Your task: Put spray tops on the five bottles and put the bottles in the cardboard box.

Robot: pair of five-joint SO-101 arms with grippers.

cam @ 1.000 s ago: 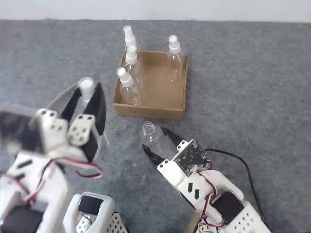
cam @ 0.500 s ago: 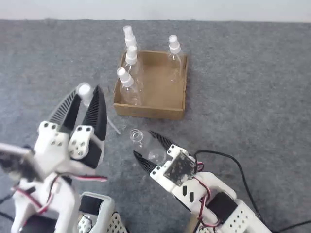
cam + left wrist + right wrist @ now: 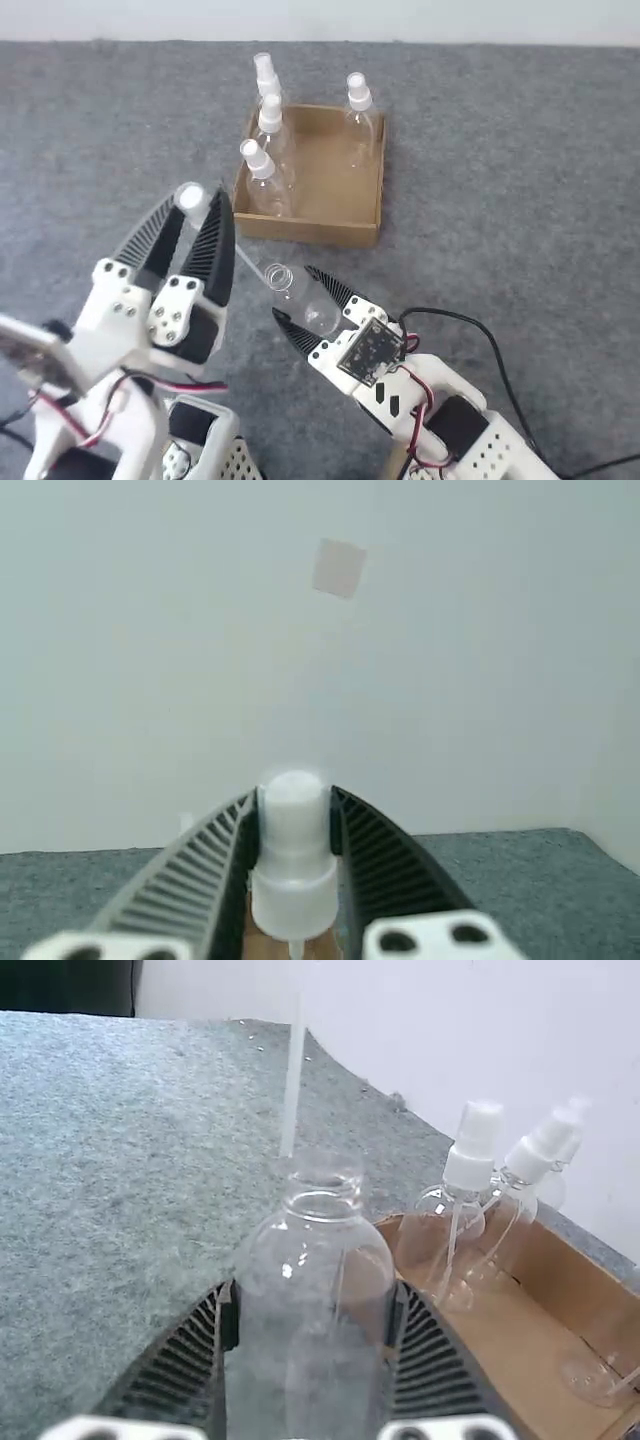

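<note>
My left gripper (image 3: pixel 191 203) is shut on a white spray top (image 3: pixel 190 196), held high with its thin tube (image 3: pixel 248 260) slanting down toward the mouth of the open bottle. In the left wrist view the spray top (image 3: pixel 293 855) sits pinched between the ribbed fingers (image 3: pixel 375 852). My right gripper (image 3: pixel 296 297) is shut on a clear uncapped bottle (image 3: pixel 299 297) just in front of the cardboard box (image 3: pixel 340 232). The right wrist view shows the bottle (image 3: pixel 313 1305) upright with the tube (image 3: pixel 293 1070) ending just above its neck. Several capped bottles (image 3: pixel 266 178) stand in the box.
Grey carpet covers the table. The cardboard box (image 3: pixel 560 1305) lies close behind the held bottle, with capped bottles (image 3: pixel 455 1215) along one side. One capped bottle (image 3: pixel 359 125) stands at the box's far right corner. A pale wall runs behind.
My left gripper has moved right and toward the box with the spray top, bringing its tube over the bottle mouth. The right gripper with the bottle shifted left earlier and now holds about still.
</note>
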